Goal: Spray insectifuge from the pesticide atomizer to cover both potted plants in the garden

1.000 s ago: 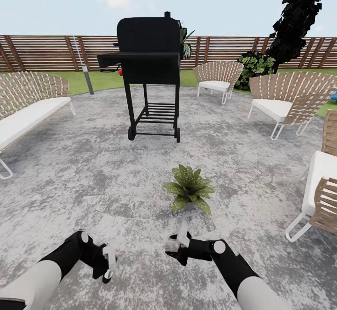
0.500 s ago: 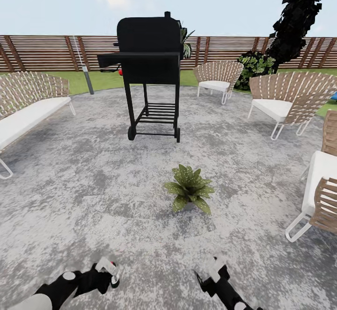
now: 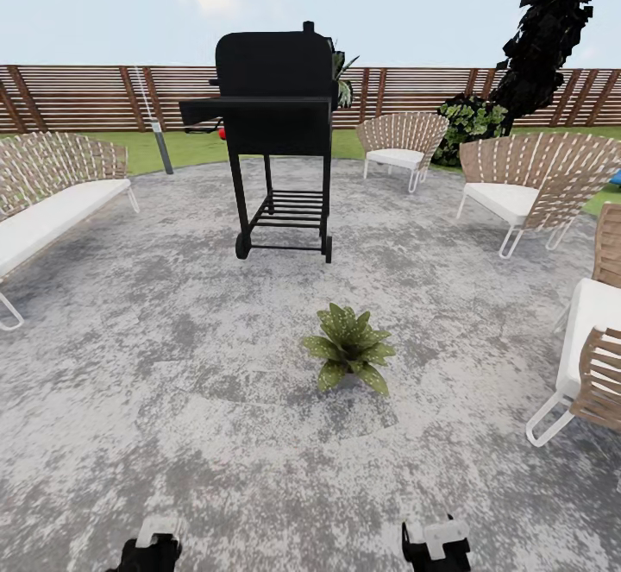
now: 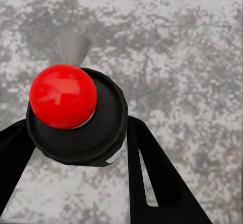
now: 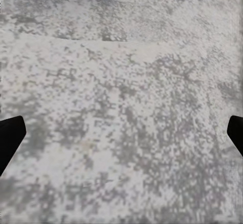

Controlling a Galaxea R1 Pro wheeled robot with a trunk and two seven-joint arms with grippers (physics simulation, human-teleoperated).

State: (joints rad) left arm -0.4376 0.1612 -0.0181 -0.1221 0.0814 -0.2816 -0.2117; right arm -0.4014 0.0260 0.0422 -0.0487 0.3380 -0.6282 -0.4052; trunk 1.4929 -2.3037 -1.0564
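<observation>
Low in the left wrist view, the left pincer (image 4: 76, 133) is clamped on the pesticide atomizer (image 4: 93, 133), a dark round bottle seen end-on with a red knob and a grey cone nozzle, over the mottled grey patio (image 4: 192, 46). In the right wrist view, the right pincer (image 5: 121, 133) stands wide apart with bare stone between its fingers. In the head view both pincers sit at the bottom edge. Just below centre, a potted plant (image 3: 348, 348) stands on the patio. Above it is the black grill (image 3: 276, 106), with wicker chairs (image 3: 526, 184) at right and the slatted fence (image 3: 86, 93) across the back.
</observation>
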